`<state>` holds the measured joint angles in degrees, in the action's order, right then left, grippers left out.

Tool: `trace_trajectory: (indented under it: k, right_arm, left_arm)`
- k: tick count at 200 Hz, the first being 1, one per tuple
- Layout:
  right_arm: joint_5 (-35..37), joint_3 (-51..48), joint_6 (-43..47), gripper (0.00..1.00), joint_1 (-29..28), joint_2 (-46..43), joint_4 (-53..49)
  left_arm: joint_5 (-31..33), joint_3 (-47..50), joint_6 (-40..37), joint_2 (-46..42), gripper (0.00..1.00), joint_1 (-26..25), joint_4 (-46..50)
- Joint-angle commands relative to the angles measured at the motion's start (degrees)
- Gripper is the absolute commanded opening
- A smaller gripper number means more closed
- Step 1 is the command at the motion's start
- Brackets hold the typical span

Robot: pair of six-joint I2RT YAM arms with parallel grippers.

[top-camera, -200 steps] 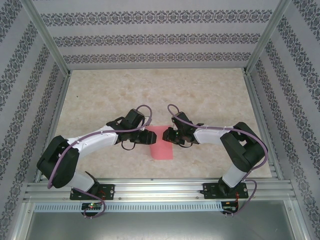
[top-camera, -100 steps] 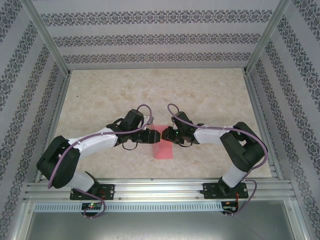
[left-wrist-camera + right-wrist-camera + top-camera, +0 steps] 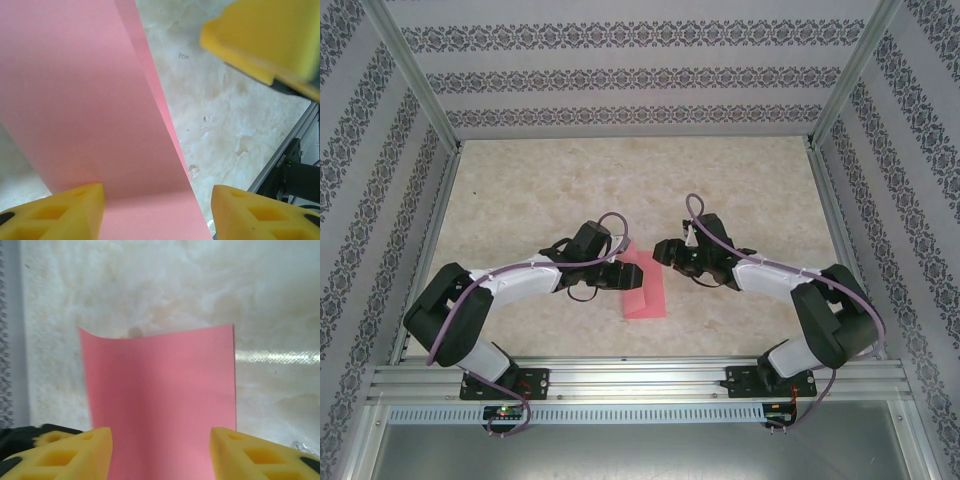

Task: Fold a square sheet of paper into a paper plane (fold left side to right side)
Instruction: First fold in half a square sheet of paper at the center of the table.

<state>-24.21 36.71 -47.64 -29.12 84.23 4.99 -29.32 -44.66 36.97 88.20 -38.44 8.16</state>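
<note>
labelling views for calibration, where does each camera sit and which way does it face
Top external: above and behind the bases, looking down on the table, both arms, left gripper, right gripper and the paper.
Left wrist: on the left arm, looking down past its yellow fingers at the paper.
Right wrist: on the right arm, facing the paper's edge past its yellow fingers.
All three share the paper.

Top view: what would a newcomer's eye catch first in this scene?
The pink paper, folded into a narrow rectangle, lies on the pale marbled table near its front edge. The left gripper and the right gripper flank its far end, yellow fingers apart.
</note>
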Motion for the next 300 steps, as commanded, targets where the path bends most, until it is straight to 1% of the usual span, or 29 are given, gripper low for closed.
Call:
trace_trajectory:
  k: [1, 40, 97, 124, 145, 177, 195, 263, 276, 300]
  right_arm:
    - [-6.57, -1.53, -1.24, 0.59, 0.52, -1.66, 7.64]
    - [-10.62, -1.14, -4.83, 0.59, 0.38, 1.17, 13.17]
    - [-11.38, -0.68, -7.98, 0.58, -0.23, 5.95, 17.03]
    - [-13.76, 0.83, -8.35, 0.58, -0.97, 8.66, 18.81]
    - [-14.26, 1.91, -8.65, 0.57, -1.78, 10.93, 19.3]
    - [-14.8, 2.75, -10.37, 0.54, -2.68, 14.04, 21.93]
    - [-14.98, 3.23, -10.64, 0.48, -3.03, 15.25, 22.55]
    - [-14.28, 3.02, -8.92, 0.15, -2.52, 14.55, 20.4]
    - [-14.12, 3.1, -8.28, 0.11, -2.21, 14.41, 19.46]
    - [-13.39, 3.27, -6.33, 0.08, -1.51, 13.28, 16.43]
  left_arm:
    - [-1.01, -1.23, -0.25, 0.43, 0.59, -0.68, -2.08]
    - [-1.09, -0.79, 0.26, 0.47, 0.59, -0.93, -3.27]
    - [-1.09, -0.73, 0.29, 0.33, 0.59, -1.14, -3.35]
    - [-1.0, -0.62, 0.25, 0.34, 0.59, -1.2, -3.37]
    - [-0.94, -0.63, 0.28, 0.32, 0.59, -1.21, -3.34]
    - [-0.74, -0.34, 0.22, 0.04, 0.59, -1.29, -3.24]
    - [-0.74, -0.4, 0.09, -0.14, 0.59, -1.29, -3.16]
    - [-0.15, -0.59, -0.02, -1.54, 0.61, -1.29, -2.19]
    - [1.94, -0.78, -0.13, -2.8, 0.62, -1.34, -0.52]
    - [8.15, -0.78, -0.15, -6.32, 0.64, -1.29, 3.94]
